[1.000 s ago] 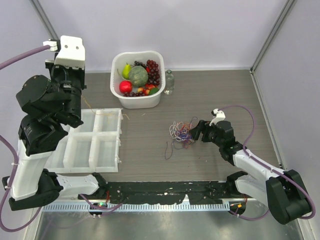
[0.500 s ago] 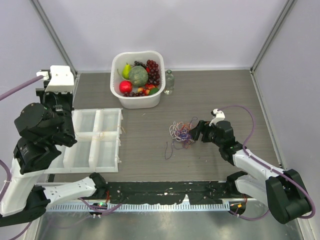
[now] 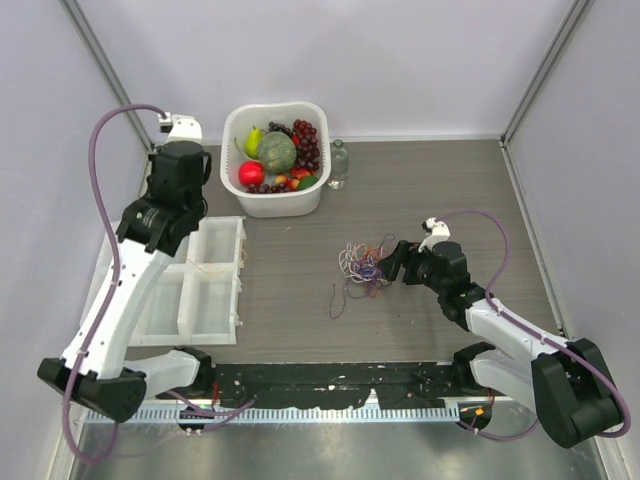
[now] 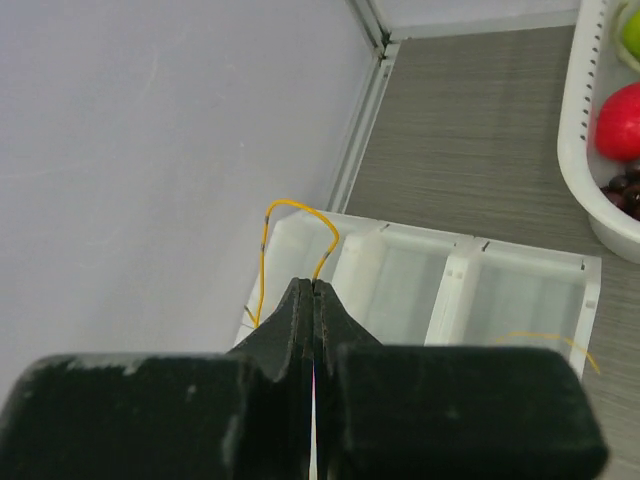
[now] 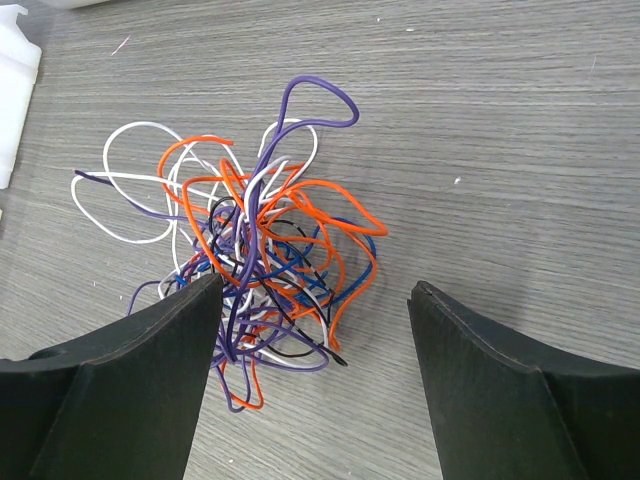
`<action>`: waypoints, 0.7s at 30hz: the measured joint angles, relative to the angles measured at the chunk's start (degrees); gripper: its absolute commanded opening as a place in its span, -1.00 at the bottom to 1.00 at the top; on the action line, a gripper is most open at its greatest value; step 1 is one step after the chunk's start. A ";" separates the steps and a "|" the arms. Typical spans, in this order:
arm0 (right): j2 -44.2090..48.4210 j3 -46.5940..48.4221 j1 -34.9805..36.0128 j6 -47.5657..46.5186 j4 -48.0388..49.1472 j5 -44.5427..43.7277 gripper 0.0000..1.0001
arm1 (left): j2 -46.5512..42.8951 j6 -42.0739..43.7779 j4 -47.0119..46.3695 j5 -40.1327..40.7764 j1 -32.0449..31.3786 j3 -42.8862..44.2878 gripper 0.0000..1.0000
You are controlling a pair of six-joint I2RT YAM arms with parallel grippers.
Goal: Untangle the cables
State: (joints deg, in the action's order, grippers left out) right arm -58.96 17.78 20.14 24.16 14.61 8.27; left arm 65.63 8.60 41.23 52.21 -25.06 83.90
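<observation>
Still cables [image 5: 255, 270], tightly tangled, multicoloured

You have the cables [image 3: 361, 264] bunched in a small tangle at the middle of the table [image 3: 440, 185], with one purple strand trailing toward the near side. Your right gripper [image 3: 389, 263] sits low, just right of them. Your left arm [image 3: 128, 285] reaches over the white divided tray [image 3: 215, 305] on the left. At the far side, a white basket [image 3: 285, 204] of fruit stands beside a clear bottle [image 3: 339, 163].
</observation>
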 measured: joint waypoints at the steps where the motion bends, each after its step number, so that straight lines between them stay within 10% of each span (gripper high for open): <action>1: 0.00 0.00 0.00 0.02 -0.02 0.00 0.59 | 1.40 -2.29 0.42 -2.19 2.93 0.04 -1.00; 11: -0.02 0.00 0.00 0.00 -0.02 0.00 0.60 | 13.14 -21.09 2.29 -19.56 19.26 6.19 -1.00; 21: -0.68 0.02 0.04 0.00 0.00 0.22 0.60 | 2.36 -35.82 -0.94 -40.11 19.19 -18.95 -1.00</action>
State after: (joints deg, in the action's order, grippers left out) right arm -59.64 17.80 20.18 24.16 14.61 8.49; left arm 67.99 -27.22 40.29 12.10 -5.87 64.95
